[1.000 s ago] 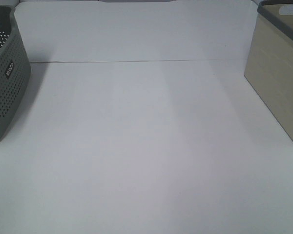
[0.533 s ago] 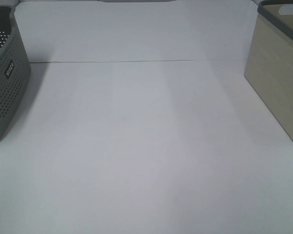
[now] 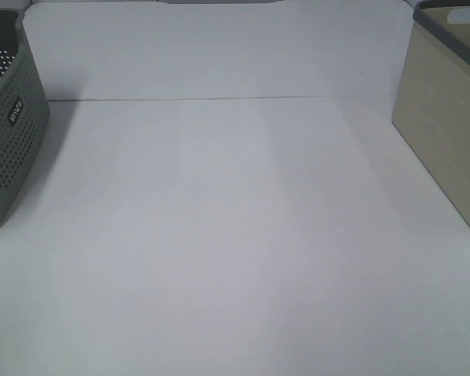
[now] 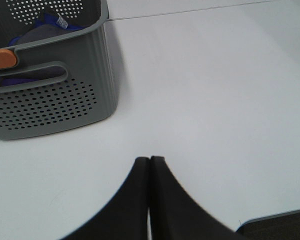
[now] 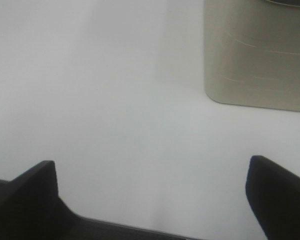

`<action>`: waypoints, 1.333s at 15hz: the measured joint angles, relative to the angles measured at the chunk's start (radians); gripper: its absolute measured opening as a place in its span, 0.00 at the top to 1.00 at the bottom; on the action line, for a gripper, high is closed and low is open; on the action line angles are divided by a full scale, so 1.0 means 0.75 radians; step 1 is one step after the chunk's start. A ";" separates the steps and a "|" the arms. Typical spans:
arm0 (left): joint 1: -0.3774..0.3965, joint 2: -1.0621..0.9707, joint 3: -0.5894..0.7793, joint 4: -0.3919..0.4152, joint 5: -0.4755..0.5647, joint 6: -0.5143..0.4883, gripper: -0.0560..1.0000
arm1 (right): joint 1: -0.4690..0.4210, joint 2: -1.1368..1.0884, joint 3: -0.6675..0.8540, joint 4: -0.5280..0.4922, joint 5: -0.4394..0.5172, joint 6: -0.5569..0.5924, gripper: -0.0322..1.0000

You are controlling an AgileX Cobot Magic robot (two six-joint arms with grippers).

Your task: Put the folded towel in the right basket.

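Note:
No folded towel shows on the table. The right basket [image 3: 446,133] is beige with a grey rim and stands at the table's right edge; it also shows in the right wrist view [image 5: 257,55]. My right gripper [image 5: 151,165] is open and empty over bare table, short of that basket. My left gripper [image 4: 150,159] is shut and empty, a little way from the grey perforated basket [image 4: 55,107]. That basket holds blue and grey cloth [image 4: 45,27]. Neither gripper shows in the exterior high view.
The grey perforated basket [image 3: 12,149] stands at the table's left edge. An orange piece [image 4: 1,59] sits on its rim. A thin seam [image 3: 219,99] crosses the white table far back. A dark edge [image 4: 275,225] shows near the left gripper.

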 joint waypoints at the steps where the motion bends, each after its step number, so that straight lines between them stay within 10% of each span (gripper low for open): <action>1: 0.000 0.000 0.000 0.000 0.000 0.000 0.95 | -0.089 0.000 0.000 0.000 0.000 0.000 0.02; 4: 0.000 0.000 0.000 0.000 0.000 0.000 0.95 | -0.233 0.000 0.000 0.000 0.000 0.000 0.02; 20: 0.000 0.000 0.000 0.000 0.000 0.000 0.95 | -0.240 0.000 0.000 0.008 0.000 0.000 0.02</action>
